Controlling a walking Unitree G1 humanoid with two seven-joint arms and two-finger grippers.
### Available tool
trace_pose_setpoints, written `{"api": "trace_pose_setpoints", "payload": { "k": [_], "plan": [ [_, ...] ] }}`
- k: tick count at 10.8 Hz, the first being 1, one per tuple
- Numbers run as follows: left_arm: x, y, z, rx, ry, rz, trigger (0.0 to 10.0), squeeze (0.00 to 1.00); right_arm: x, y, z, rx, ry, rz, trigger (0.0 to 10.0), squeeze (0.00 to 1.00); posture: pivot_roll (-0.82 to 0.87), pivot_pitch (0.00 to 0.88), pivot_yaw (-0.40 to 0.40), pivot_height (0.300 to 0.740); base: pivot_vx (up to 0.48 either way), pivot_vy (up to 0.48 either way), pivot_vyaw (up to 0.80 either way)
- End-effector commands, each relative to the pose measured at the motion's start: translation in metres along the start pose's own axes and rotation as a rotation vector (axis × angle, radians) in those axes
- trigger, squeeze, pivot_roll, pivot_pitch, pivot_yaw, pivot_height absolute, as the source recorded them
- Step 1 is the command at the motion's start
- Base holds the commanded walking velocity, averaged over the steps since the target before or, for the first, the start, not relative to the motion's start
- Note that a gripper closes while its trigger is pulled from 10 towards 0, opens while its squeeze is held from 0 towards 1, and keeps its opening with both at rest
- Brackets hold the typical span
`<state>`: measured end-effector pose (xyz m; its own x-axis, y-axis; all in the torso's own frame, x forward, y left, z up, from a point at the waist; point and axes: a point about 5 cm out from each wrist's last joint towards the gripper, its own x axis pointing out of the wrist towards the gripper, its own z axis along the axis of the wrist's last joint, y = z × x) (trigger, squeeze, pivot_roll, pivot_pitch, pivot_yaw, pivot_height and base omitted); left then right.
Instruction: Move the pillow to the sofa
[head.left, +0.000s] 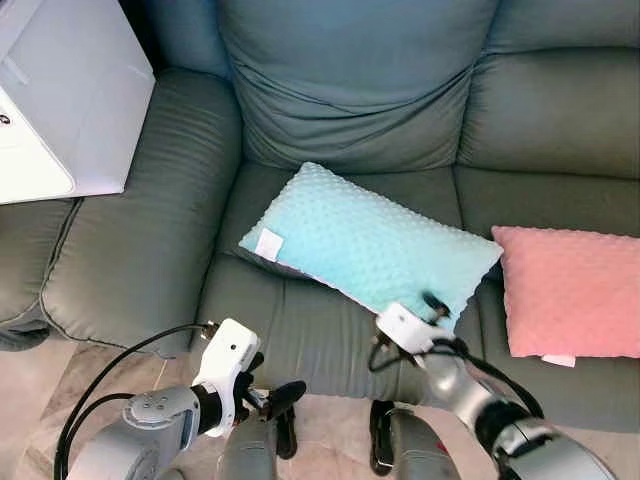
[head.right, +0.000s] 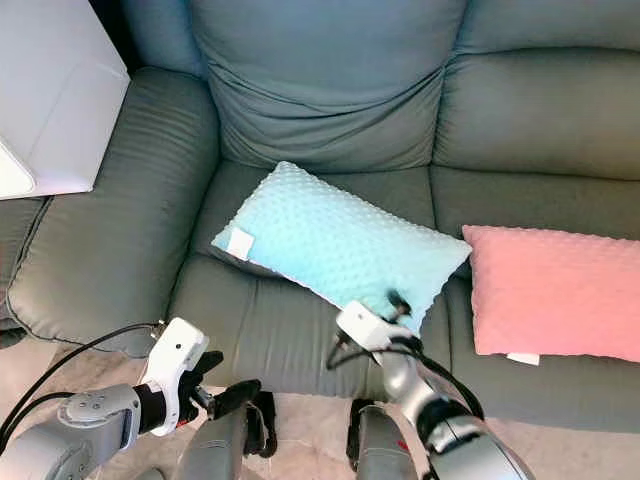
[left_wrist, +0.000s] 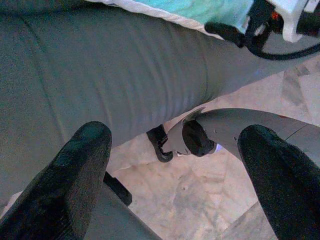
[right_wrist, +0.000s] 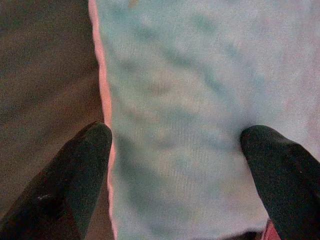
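While the pillow (head.left: 372, 245) lies slantwise on the sofa (head.left: 330, 100), the right gripper (right_wrist: 175, 165) sits at its near corner, fingers apart. Low by the seat front, the left gripper (left_wrist: 172, 175) is farther off, fingers apart too.

My right arm reaches forward, right gripper (right_wrist: 175, 165) at the near edge of the turquoise pillow (head.left: 370, 240), fingers (right_wrist: 75, 175) spread wide over its surface, not clamped. My left arm is bent low, well short of the pillow, left gripper (left_wrist: 175, 170) angled toward my legs, fingers (left_wrist: 75, 175) spread apart, holding nothing.
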<state>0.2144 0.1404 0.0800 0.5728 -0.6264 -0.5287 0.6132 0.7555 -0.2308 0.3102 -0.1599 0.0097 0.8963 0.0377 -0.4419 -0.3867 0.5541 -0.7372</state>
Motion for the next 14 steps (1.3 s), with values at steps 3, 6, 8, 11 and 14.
{"api": "trace_pose_setpoints", "payload": {
  "k": [3,6,8,11,14],
  "plan": [
    [-0.003,0.003,0.004,-0.019,-0.062,0.061,10.0,0.00,-0.006,0.007,-0.016,0.029,0.041,-0.021,10.0,0.00,0.09,0.366,0.105,0.740,0.000,0.000,0.00],
    [-0.014,0.011,0.014,-0.044,-0.173,0.169,10.0,0.00,-0.002,-0.003,-0.006,0.071,0.012,-0.073,10.0,0.00,0.12,0.394,0.127,0.740,0.000,0.000,0.00],
    [-0.018,0.011,0.012,-0.051,-0.175,0.186,10.0,0.00,-0.001,-0.002,-0.003,0.104,0.007,-0.073,0.0,0.00,0.13,0.417,0.134,0.740,0.000,0.000,0.00],
    [-0.017,0.010,0.011,-0.057,-0.177,0.190,10.0,0.00,-0.005,0.008,-0.008,0.143,0.019,-0.039,0.0,0.00,0.13,0.419,0.133,0.740,0.000,0.000,0.00],
    [-0.012,0.012,0.015,-0.056,-0.185,0.190,10.0,0.00,-0.010,0.016,-0.017,0.139,0.008,0.006,0.0,0.00,0.10,0.412,0.124,0.740,0.000,0.000,0.00]
  ]
}}
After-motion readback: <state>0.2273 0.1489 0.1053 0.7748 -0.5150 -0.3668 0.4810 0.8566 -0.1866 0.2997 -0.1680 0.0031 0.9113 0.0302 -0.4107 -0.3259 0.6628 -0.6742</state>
